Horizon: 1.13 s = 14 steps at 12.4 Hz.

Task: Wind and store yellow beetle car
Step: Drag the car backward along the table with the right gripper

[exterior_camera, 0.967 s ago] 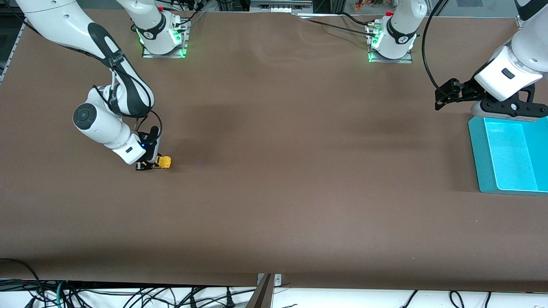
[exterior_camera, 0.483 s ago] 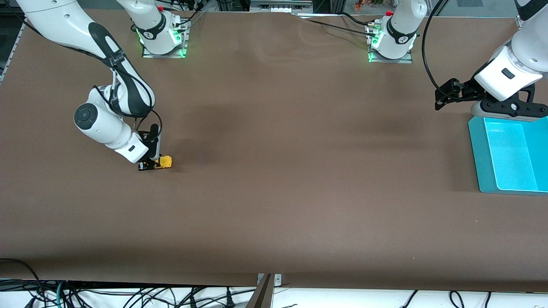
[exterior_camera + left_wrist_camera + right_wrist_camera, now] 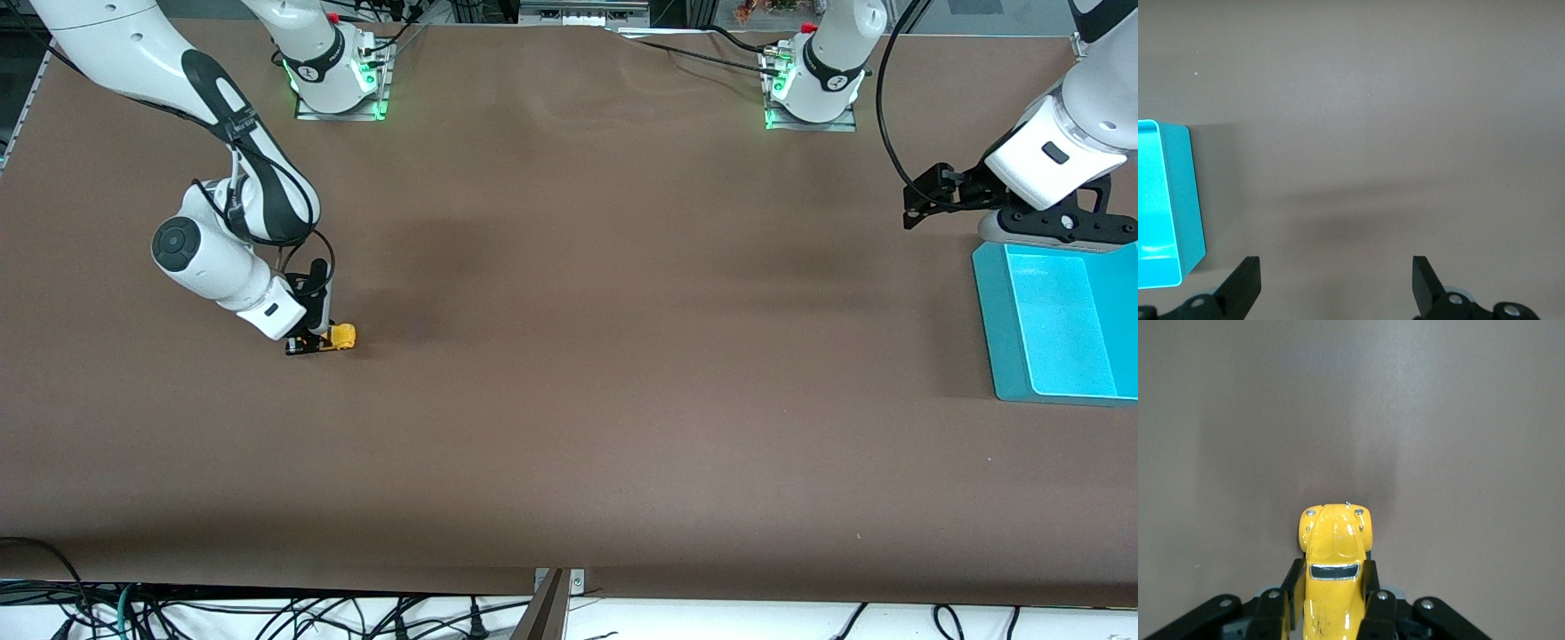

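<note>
Your right tool [image 3: 313, 342] was clamped on the yellow beetle car [image 3: 340, 336], low at the bench [image 3: 569, 356] toward the right arm's end. Your left tool [image 3: 1336, 287] waited, fingers spread wide and empty, beside the teal bin [image 3: 1005, 338].

Glossy yellow beetle car [image 3: 1333, 587], matt brown table [image 3: 622, 400]

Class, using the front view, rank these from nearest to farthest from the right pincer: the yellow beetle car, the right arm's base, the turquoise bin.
1. yellow beetle car, gripped in the right pincer.
2. right arm's base, at the table's top edge.
3. turquoise bin, at the left arm's end.
</note>
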Tool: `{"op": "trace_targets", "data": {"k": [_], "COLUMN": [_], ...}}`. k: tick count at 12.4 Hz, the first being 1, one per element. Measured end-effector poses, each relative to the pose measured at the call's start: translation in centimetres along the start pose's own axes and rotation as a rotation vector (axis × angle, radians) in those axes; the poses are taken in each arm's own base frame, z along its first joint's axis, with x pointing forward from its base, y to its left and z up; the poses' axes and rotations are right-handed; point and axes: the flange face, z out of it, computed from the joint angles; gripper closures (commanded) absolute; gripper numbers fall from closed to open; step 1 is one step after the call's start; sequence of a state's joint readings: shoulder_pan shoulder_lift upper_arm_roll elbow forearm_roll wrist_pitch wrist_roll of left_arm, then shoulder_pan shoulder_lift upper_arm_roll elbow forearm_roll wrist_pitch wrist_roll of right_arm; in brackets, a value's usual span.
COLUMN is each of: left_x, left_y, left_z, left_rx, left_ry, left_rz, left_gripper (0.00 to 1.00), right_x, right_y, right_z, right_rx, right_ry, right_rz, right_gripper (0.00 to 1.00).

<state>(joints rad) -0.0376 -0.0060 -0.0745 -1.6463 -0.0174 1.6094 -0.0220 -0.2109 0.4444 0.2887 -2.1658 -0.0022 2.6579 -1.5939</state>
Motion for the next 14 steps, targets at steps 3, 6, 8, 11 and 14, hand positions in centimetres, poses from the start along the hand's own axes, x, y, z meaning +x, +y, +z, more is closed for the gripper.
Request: {"op": "trace_targets", "data": {"k": [3, 6, 8, 11, 14], "left_x": [0.0, 0.0, 0.0, 0.0, 0.0], "left_y": [0.0, 0.0, 0.0, 0.0, 0.0], "left_z": [0.0, 0.0, 0.0, 0.0, 0.0], "left_rx": [0.0, 0.0, 0.0, 0.0, 0.0], "left_ry": [0.0, 0.0, 0.0, 0.0, 0.0], "left_rz": [0.0, 0.0, 0.0, 0.0, 0.0], "left_gripper": [0.0, 0.0, 0.0, 0.0, 0.0], "right_x": [-4.6, -10.4, -13.5, -17.3, -17.8], "right_y": [-0.1, -0.6, -0.8, -1.0, -0.6], "right_z": [-0.5, -1.2, -1.6, -2.1, -2.1], "right_rx": [-0.008, -0.023, -0.033, -0.04, -0.017], "right_ry": [-0.004, -0.005, -0.004, -0.004, 0.01], "right_rz": [0.006, -0.02, -0.04, -0.047, -0.045], "right_gripper": [0.9, 0.89, 0.89, 0.81, 0.64]}}
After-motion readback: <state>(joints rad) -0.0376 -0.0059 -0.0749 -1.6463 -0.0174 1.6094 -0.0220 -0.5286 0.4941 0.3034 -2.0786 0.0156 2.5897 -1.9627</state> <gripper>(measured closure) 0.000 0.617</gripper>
